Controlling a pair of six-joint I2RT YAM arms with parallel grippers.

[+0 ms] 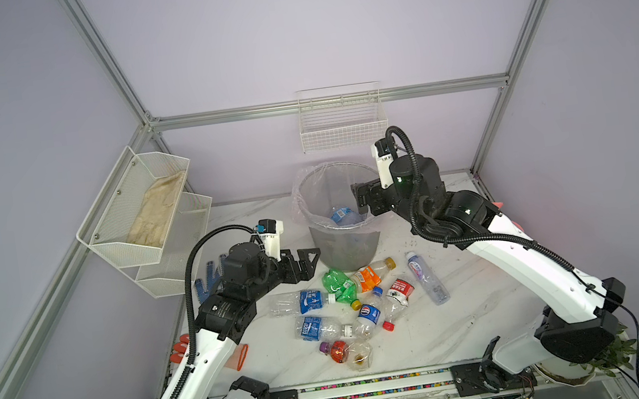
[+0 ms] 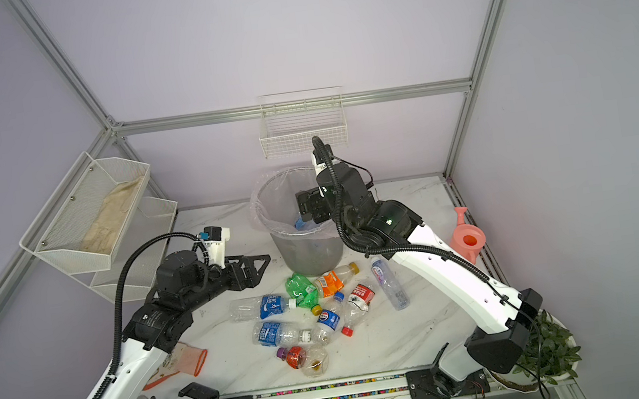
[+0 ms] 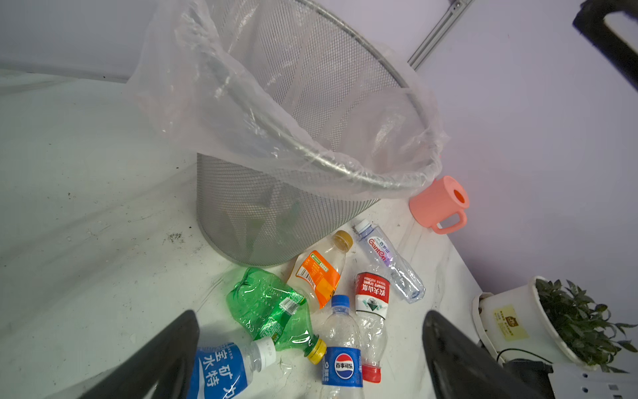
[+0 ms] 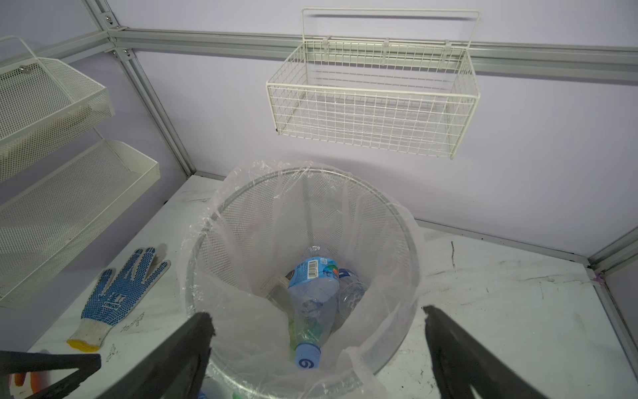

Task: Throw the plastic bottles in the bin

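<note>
Grey mesh bin [image 1: 345,247], lined with a clear bag, stands toward the back of the counter [image 1: 452,330] with a blue-labelled bottle [image 4: 312,286] lying inside. The right end effector [image 1: 362,200] hangs over its rim, jaws wide and empty. The left end effector [image 1: 304,262], equally wide and empty, hovers beside the bin, near the plastic bottles [image 1: 370,314] scattered in front of it.

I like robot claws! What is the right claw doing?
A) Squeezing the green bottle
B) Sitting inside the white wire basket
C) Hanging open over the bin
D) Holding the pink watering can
C: in the right wrist view the right gripper is wide open with nothing in it, just above the bin, where a blue-labelled bottle already lies.
</note>
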